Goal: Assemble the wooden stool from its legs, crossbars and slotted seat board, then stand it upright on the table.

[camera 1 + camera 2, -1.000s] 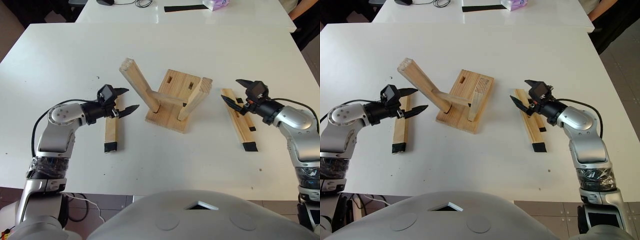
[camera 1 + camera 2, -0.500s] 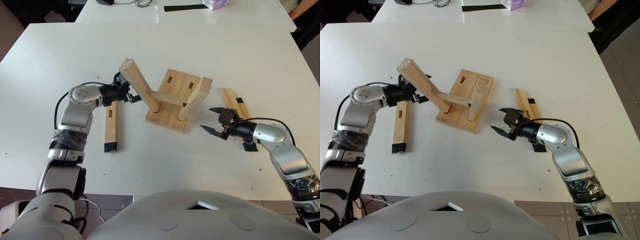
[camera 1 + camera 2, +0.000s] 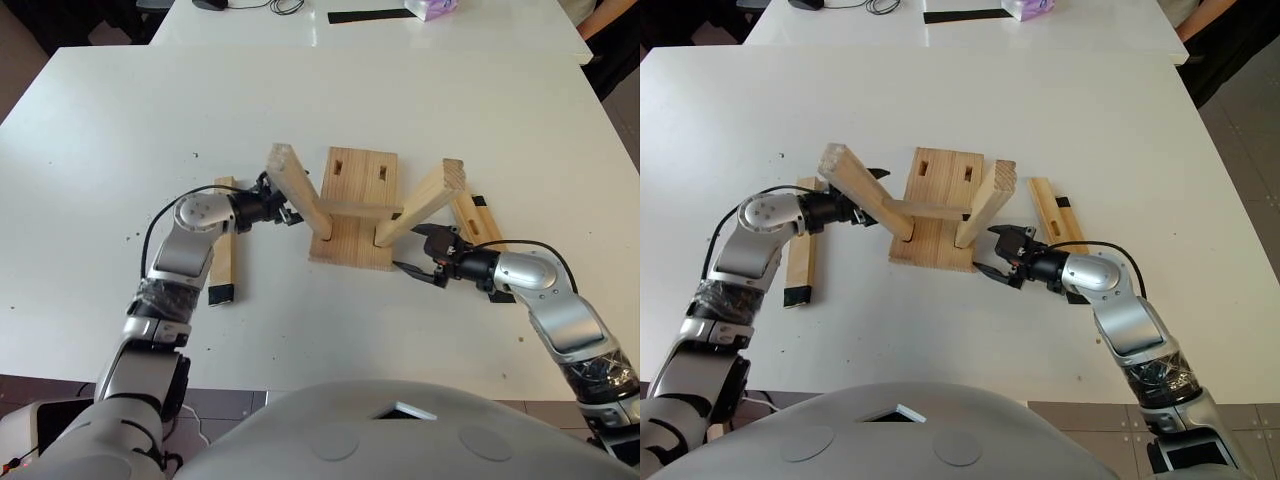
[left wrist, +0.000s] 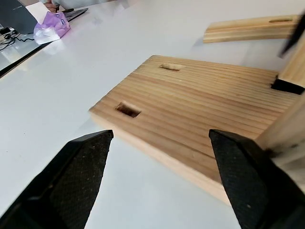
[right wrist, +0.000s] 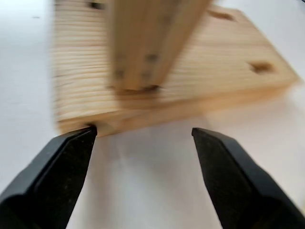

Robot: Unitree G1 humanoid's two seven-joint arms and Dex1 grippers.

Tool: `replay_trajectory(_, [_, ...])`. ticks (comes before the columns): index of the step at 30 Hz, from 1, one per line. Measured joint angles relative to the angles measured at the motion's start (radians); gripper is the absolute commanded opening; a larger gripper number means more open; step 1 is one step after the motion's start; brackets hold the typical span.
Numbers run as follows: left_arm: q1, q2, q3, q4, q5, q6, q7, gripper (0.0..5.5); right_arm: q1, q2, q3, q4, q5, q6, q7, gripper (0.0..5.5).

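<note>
Noting both arms have moved in: left gripper (image 3: pixel 284 207) and right gripper (image 3: pixel 414 254), each wide and empty, now flank the seat board (image 3: pixel 357 178), turned squarer mid-table. Loose left leg (image 3: pixel 222 250) and loose right leg (image 3: pixel 466 218) await fitting, I judge.

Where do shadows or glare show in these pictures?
Left eye view: glare shines on the far table, while the near table is evenly lit; right wrist view: the seat board throws a soft shadow on the near table along its edge.

one seat board (image 3: pixel 358 168), two crossbars (image 3: pixel 360 209), two fitted legs (image 3: pixel 297 186), two loose legs (image 3: pixel 222 256)
</note>
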Motion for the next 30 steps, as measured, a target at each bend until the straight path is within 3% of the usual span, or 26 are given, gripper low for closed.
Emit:
replay_trajectory(5, [0.082, -0.088, -0.117, -0.135, -0.010, 0.057, 0.007, 3.75, -0.040, 0.092, -0.040, 0.054, 0.011, 0.063, -0.103, 3.69])
replay_trajectory(14, [0.098, -0.089, -0.127, -0.150, -0.004, 0.085, 0.033, 3.75, -0.091, 0.138, -0.072, 0.095, -0.002, 0.091, -0.184, 3.69])
replay_trajectory(23, [0.011, -0.092, -0.100, 0.019, 0.018, 0.035, 0.065, 3.75, 0.114, -0.190, -0.118, -0.155, 0.081, 0.095, 0.146, 3.69])
replay_trajectory(30, [-0.114, -0.140, -0.078, 0.253, 0.039, -0.059, 0.112, 3.75, 0.213, -0.265, -0.110, -0.299, 0.130, 0.101, 0.228, 3.69])
